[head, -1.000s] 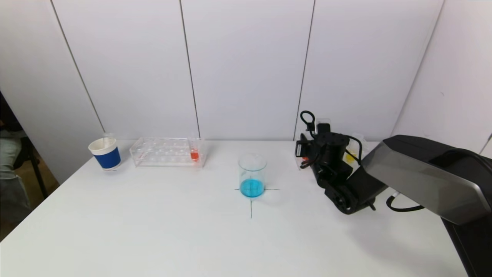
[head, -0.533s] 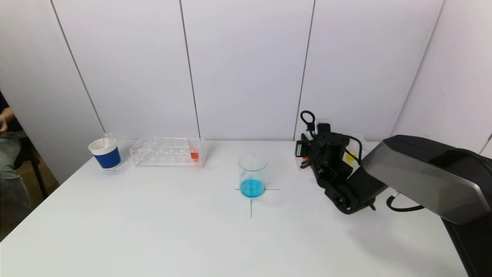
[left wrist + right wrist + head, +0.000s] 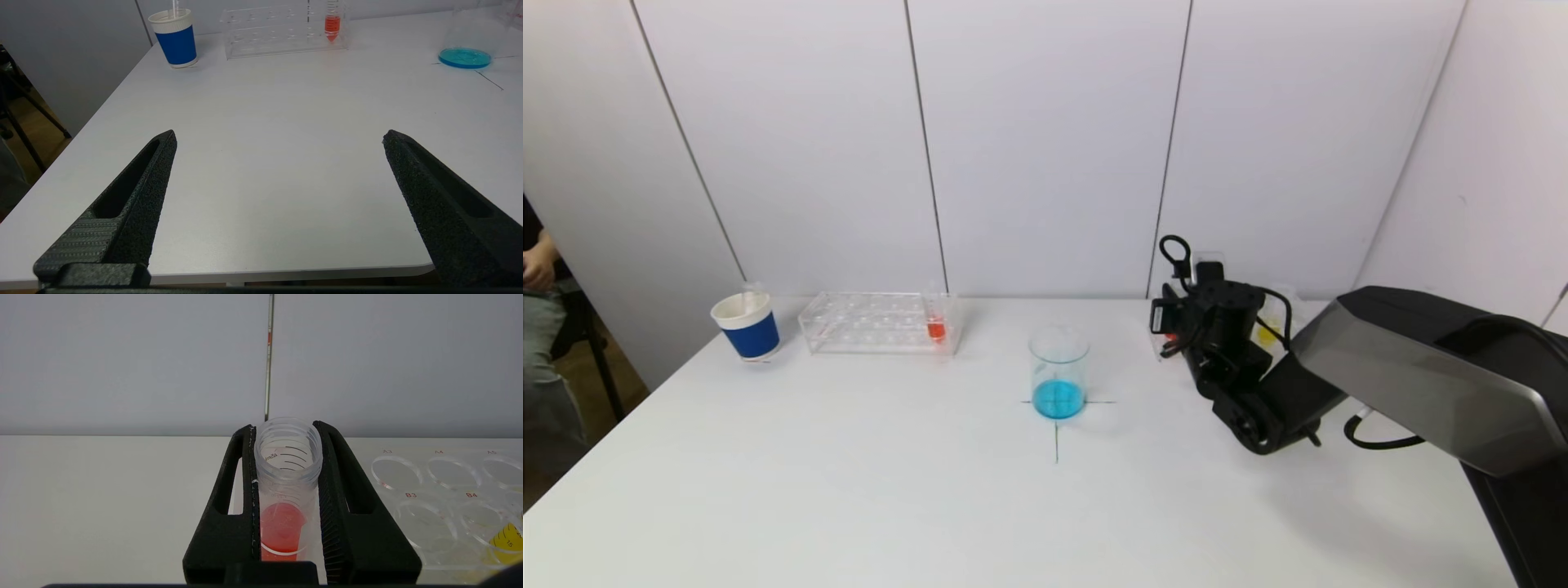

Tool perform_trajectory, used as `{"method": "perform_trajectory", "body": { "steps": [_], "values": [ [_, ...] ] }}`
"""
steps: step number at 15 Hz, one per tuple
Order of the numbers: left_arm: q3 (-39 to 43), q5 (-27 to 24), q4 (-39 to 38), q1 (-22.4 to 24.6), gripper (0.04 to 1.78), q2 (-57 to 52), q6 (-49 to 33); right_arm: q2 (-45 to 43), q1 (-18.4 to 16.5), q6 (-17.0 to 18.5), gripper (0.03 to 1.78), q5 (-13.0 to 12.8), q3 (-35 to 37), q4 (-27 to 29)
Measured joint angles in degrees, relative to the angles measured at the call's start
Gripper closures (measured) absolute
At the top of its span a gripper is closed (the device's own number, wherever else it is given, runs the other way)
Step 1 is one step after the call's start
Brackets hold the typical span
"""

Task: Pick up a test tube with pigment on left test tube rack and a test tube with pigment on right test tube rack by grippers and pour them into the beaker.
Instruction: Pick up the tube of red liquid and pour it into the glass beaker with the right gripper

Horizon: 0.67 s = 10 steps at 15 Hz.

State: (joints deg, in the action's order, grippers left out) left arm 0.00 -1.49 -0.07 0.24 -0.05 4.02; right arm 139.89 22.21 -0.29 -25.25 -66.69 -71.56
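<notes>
Right hand, head view: the right hand (image 3: 1176,322) is reaching over the back right part of the tabletop (image 3: 931,506), sitting at the right test tube rack (image 3: 1278,314), which is mostly hidden behind the arm; a trace of orange is showing by the fingers and a bit of yellow just past the wrist.
Beaker, head view: the beaker (image 3: 1058,371) is standing upright near the middle of the tabletop on a drawn cross, holding blue liquid in its bottom.
Left rack, head view: the left test tube rack (image 3: 878,322) is lying along the back edge toward the left corner, carrying one orange test tube (image 3: 936,325) upright at its end nearer the beaker.
Cup, head view: a blue and white paper cup (image 3: 746,325) is standing just beside the rack, toward the back left corner.
Left hand, left wrist view: the left hand (image 3: 278,136) is hovering over the front left edge of the tabletop, its fingers (image 3: 135,192) standing wide apart with nothing between them; the cup, rack and orange tube are showing far off along the back edge, well apart from it.
Right hand, right wrist view: the right hand's fingers (image 3: 241,490) are pressing together on a clear tube with orange pigment (image 3: 286,477), clamping it on both sides below its threaded open mouth; the tube is standing upright, pigment filling its lower part.
Right rack, right wrist view: the clear rack is lying just beside the clamped tube, lettered holes showing, with a yellow tube (image 3: 506,539) sitting at its far end.
</notes>
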Motion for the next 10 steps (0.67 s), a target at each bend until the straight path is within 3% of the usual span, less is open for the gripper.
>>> {"method": "perform_trajectory", "body": {
  "steps": [10],
  "values": [
    [0.00,0.01,0.00,-0.02,0.06,0.00,0.00,-3.86,0.09,-2.40,1.34,0.30,-0.96,3.10]
  ]
}}
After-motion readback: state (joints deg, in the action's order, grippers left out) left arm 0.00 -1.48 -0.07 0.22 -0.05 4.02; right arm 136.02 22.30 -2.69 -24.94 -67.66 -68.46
